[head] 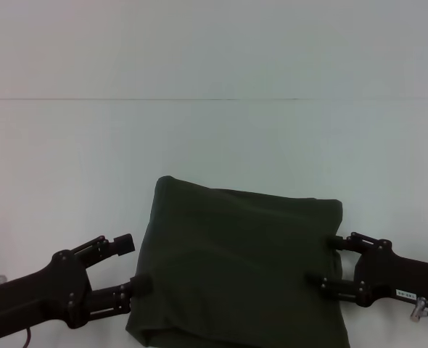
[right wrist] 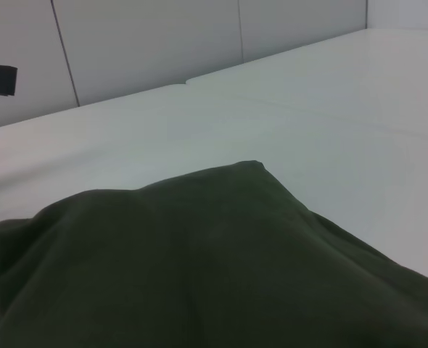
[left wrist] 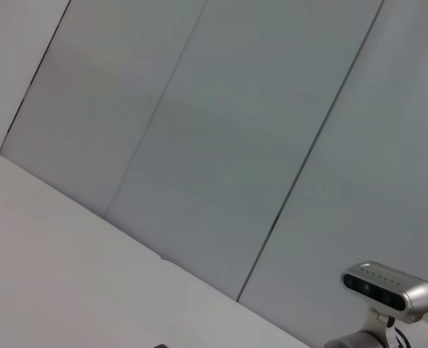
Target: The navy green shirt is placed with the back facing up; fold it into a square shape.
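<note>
Left gripper (head: 129, 267): near left, fingers spread; lower finger well above the shirt's left edge, upper one free. Right gripper (head: 324, 261): near right, fingers spread over the right edge, nothing clamped. Navy green shirt (head: 236, 264): folded roughly square, near centre of white table (head: 214, 138).

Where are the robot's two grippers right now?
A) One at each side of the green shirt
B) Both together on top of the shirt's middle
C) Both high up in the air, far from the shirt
A: in the head view the left gripper sits at the left edge of the navy green shirt and the right gripper at its right edge.
</note>
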Robot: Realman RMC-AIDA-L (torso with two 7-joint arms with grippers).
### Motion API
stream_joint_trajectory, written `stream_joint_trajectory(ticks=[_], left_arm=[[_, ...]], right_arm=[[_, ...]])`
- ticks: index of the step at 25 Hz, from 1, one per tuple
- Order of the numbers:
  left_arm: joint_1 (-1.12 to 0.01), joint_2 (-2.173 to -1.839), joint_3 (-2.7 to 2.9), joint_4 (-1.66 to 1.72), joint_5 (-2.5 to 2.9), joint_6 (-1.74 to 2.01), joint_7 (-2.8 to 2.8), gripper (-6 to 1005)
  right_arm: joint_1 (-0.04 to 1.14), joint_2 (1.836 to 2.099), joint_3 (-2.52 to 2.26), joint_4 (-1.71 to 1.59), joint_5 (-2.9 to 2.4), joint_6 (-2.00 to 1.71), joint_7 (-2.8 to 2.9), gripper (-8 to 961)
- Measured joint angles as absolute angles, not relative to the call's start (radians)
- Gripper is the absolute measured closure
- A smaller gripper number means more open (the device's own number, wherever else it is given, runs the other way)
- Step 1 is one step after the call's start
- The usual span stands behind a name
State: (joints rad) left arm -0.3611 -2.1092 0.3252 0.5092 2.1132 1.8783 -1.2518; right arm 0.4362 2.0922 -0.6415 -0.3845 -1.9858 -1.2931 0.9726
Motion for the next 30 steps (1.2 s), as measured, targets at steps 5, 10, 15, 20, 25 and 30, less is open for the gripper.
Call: stream_joint_trajectory(ticks=[5, 10, 15, 20, 25, 30], left_arm=[[-0.364, -2.109, 0.327, 0.509, 2.117, 1.878, -1.260, 87], [-0.367, -2.106, 0.330, 0.509, 2.120, 1.882, -1.274, 88], [-0.367, -2.104, 0.344, 0.509, 2.123, 1.881, -1.277, 89], [-0.368, -2.098, 0.375, 0.522, 2.124, 1.881, -1.295, 90], [-0.379, -2.075, 0.421, 0.532, 2.125, 1.889, -1.305, 91], [-0.394, -2.058, 0.440, 0.591, 2.124, 1.866, -1.298, 93]], right_arm=[[0.439, 2.092, -0.643, -0.384, -1.985, -1.277, 0.952, 95], [0.440, 2.092, -0.643, -0.383, -1.983, -1.253, 0.940, 94], [0.436, 2.093, -0.635, -0.394, -1.977, -1.270, 0.924, 93], [0.425, 2.091, -0.600, -0.437, -1.975, -1.383, 0.918, 92], [0.414, 2.089, -0.555, -0.501, -1.974, -1.572, 0.907, 91], [0.411, 2.092, -0.542, -0.542, -1.973, -1.694, 0.906, 90]])
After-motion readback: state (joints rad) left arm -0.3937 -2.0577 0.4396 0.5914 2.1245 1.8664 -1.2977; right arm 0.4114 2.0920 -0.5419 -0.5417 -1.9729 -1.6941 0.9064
